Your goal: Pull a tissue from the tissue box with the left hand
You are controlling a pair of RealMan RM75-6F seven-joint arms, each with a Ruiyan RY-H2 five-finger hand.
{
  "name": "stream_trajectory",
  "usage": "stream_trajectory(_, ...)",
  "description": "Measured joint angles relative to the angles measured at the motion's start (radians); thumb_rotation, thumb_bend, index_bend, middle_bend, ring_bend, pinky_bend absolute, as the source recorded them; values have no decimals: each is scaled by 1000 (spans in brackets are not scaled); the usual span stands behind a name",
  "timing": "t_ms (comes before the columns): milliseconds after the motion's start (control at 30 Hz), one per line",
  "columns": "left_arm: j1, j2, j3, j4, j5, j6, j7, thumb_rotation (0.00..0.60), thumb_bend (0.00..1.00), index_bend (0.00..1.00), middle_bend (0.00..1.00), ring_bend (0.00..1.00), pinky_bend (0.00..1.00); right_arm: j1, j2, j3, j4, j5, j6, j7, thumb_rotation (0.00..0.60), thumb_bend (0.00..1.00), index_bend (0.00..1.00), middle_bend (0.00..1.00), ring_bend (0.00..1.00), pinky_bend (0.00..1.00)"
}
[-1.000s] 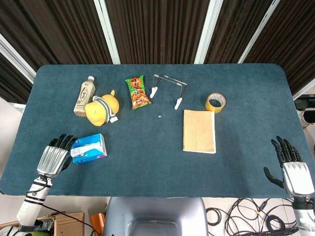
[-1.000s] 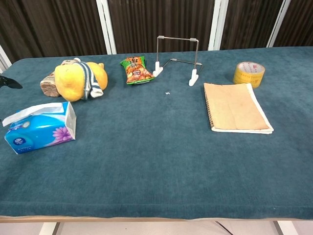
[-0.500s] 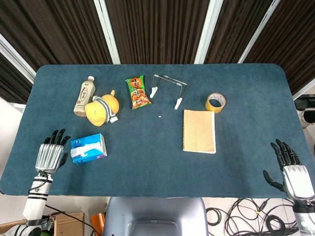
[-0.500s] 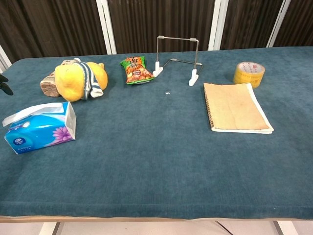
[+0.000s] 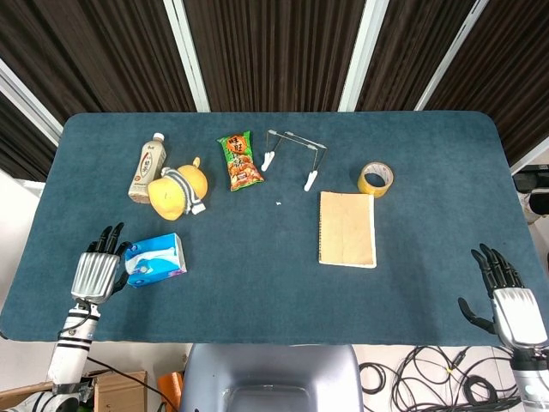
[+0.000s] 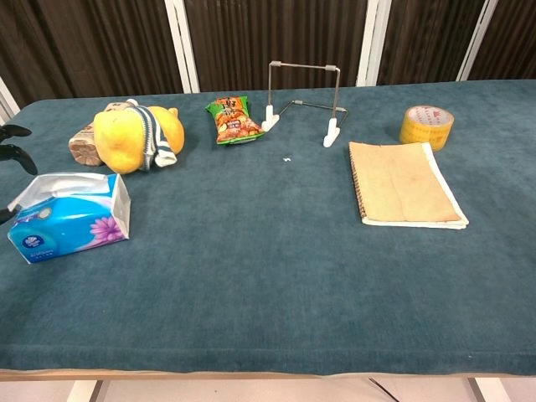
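The blue tissue box (image 5: 157, 260) lies at the table's front left, a white tissue (image 6: 69, 184) showing along its top opening. My left hand (image 5: 96, 273) sits just left of the box, fingers spread and pointing away from me. Its nearest fingers reach the box's left end, by the tissue's tip. In the chest view only dark fingertips (image 6: 12, 152) show at the left edge, with the box (image 6: 75, 224) beside them. No tissue is seen between the fingers. My right hand (image 5: 513, 302) hovers spread and empty off the table's front right corner.
Behind the box lie a yellow plush toy (image 5: 177, 190) and a bottle (image 5: 147, 166). A snack packet (image 5: 240, 160) and a wire stand (image 5: 292, 156) sit at the back centre, with a notebook (image 5: 347, 228) and a tape roll (image 5: 376, 178) to the right.
My left hand drew back from the box, then came in again to its left end. The tissue, which stuck out to the left, is now pushed up and back over the box. The right hand barely shifted.
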Motion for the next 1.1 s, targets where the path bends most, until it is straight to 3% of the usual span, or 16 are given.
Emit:
stream_trajectory(533, -14, -55, 4, 34, 32, -18, -18, 600, 303, 365, 47, 76, 335, -9, 3, 15, 6, -7, -31, 14, 600, 271, 36, 0, 0, 145)
stream_trajectory(733, -19, -101, -1, 102, 75, 12, -96, 600, 312, 478, 122, 145, 340, -11, 0, 19, 11, -6, -43, 16, 600, 270, 36, 0, 0, 145)
stream_trajectory(900, -21, -153, -6, 199, 117, 58, -140, 600, 422, 581, 192, 190, 359, -12, 0, 21, 14, -5, -54, 15, 600, 271, 36, 0, 0, 145)
stream_trajectory(1100, -20, -191, -11, 271, 137, 87, -162, 600, 451, 594, 209, 201, 362, -13, -2, 23, 16, -4, -66, 13, 600, 271, 37, 0, 0, 145)
